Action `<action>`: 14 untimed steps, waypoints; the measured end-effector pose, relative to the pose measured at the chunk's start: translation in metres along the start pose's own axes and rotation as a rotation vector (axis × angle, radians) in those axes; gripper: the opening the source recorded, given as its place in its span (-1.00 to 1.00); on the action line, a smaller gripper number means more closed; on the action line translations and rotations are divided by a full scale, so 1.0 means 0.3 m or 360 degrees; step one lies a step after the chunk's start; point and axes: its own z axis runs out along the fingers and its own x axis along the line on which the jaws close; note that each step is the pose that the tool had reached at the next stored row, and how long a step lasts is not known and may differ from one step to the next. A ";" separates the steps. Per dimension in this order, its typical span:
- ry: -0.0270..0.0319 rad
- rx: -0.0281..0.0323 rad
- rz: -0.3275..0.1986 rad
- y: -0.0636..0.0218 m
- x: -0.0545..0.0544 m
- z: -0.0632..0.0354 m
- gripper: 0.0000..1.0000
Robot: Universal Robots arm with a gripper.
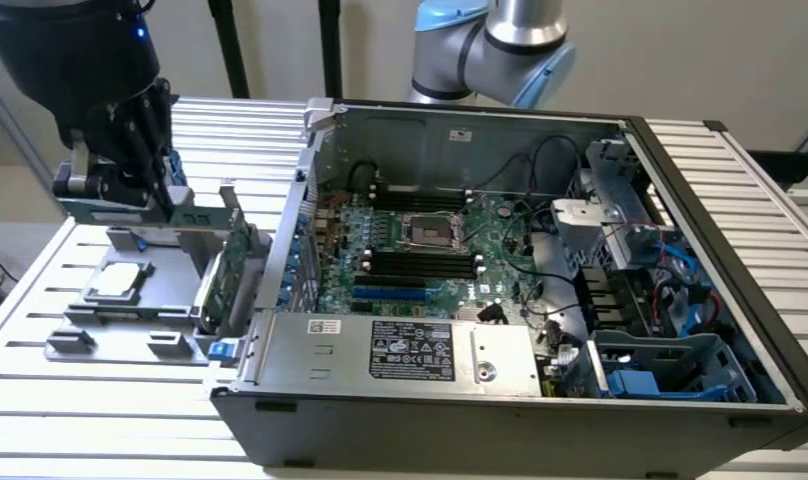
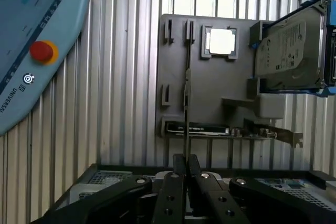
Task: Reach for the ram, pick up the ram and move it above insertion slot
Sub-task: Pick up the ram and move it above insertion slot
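Black gripper fingers [image 2: 185, 182] pinch the thin green ram stick [image 2: 186, 103] edge-on above the grey holder tray [image 2: 210, 103]; its chips are hidden.

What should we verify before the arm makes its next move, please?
1. Grip: the gripper is shut on the ram. Ok.
2. Ram clear of the grey holder tray: it appears to hang above it. Ok.
3. Ram above the insertion slot: no, it is outside the computer case, at the exterior view's left. Not ok.
4. Black slots free: they look empty. Ok.
5. Slot latches open: cannot tell.
6. Way across: the upright expansion card and the case wall stand between ram and slot. Not ok at low height.
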 end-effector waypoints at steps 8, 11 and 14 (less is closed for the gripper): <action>-0.00479 0.00002 -0.0013 -0.113 0.001 -0.035 -0.73; -0.00655 0.00005 -0.0016 -0.158 0.003 -0.038 -0.73; -0.00800 0.00006 -0.0019 -0.204 0.004 -0.041 -0.73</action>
